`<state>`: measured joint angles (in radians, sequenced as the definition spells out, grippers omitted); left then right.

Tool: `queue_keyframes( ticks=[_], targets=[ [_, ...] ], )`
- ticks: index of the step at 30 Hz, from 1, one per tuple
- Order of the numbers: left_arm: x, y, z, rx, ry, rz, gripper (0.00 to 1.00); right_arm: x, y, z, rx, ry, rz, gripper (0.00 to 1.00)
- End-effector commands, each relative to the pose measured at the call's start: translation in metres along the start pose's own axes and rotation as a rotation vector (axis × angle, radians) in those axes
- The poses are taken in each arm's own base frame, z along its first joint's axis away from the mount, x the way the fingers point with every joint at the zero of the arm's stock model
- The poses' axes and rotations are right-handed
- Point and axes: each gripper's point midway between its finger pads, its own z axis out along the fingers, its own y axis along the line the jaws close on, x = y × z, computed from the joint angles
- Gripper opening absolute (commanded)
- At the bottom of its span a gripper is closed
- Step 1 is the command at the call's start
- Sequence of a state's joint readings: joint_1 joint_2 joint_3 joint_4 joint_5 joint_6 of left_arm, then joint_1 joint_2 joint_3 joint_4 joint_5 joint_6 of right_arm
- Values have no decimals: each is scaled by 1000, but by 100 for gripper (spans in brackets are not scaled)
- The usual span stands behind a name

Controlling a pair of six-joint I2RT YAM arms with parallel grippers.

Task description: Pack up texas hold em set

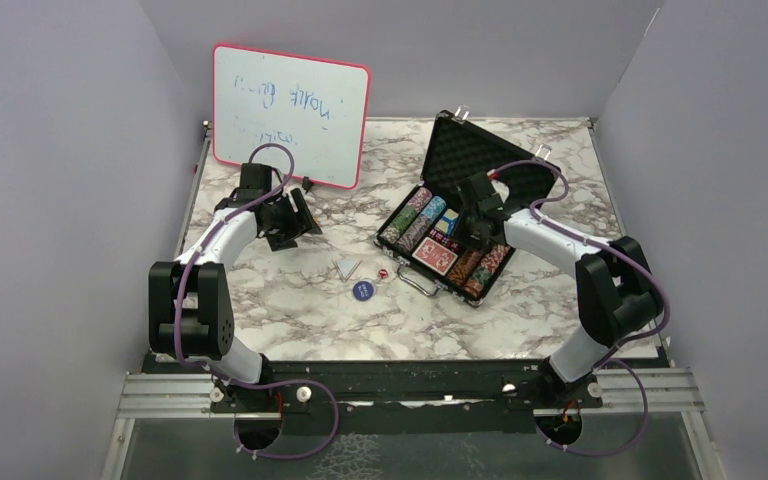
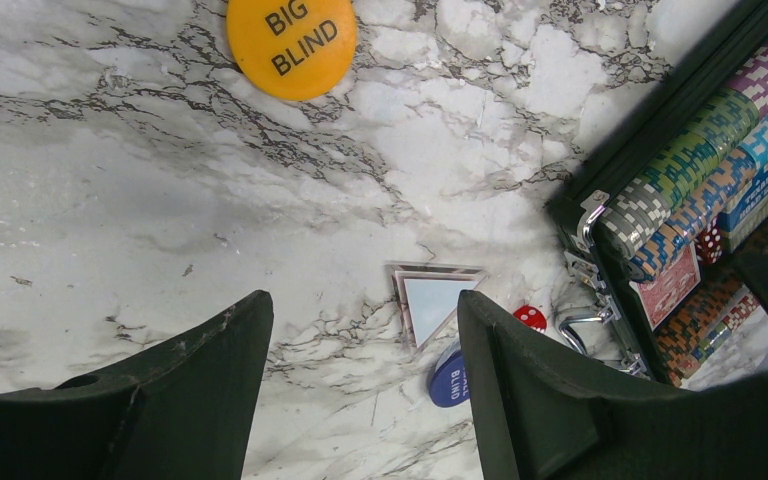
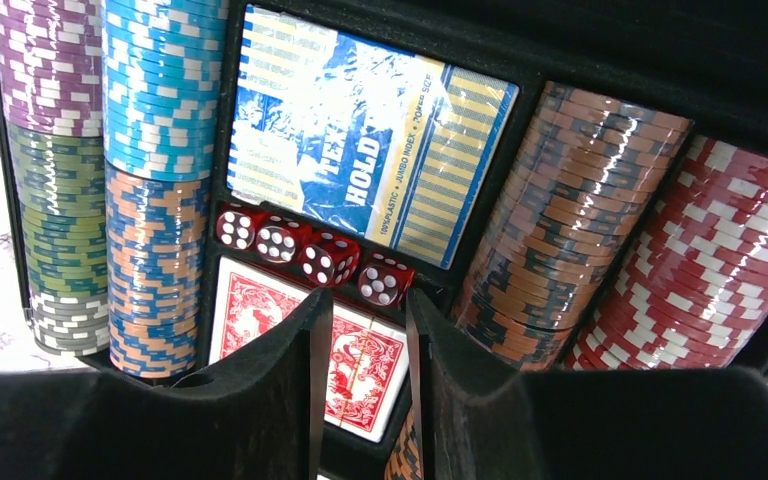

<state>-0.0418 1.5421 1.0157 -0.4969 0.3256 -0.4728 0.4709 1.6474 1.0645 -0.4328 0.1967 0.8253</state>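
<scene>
Just beside dice [image 3: 328, 257], right fingers [image 3: 260, 400], seemingly empty

Robot lab cell: plain walls [image 1: 60, 150] box in a marble-patterned table [image 1: 300, 320] (left, back, right); cabled left arm [image 1: 222, 236] and right arm [image 1: 552, 234] bolt to an aluminium rail [image 1: 160, 395].

left arm [image 1: 222, 240]: base at lower left of the top view, elbow raised at the left edge, forearm running up-right to centre-left. left gripper [image 2: 365, 312] points down, jaws spread wide, nothing between them. right arm [image 1: 560, 235]: base at lower right, elbow raised at the right, forearm angled up-left to just right of centre. right gripper [image 3: 368, 305] tilted down, fingers [image 3: 260, 400] near parallel with only a narrow slit between, nothing gripped. The two grippers are well apart.
</scene>
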Motion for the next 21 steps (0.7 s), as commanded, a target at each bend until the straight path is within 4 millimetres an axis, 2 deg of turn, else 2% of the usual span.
queue_keyframes(
  ticks=[1, 6, 21],
  targets=[
    [-6, -4, -2, 5, -17, 20, 71, 2, -3, 10, 5, -1, 36, 35],
    [-6, -4, -1, 4, -16, 19, 71, 10, -9, 15, 14, 30, 67, 34],
    [-6, -3, -1, 3, -15, 20, 70, 21, -1, 23, -87, 77, 118, 36]
  ],
)
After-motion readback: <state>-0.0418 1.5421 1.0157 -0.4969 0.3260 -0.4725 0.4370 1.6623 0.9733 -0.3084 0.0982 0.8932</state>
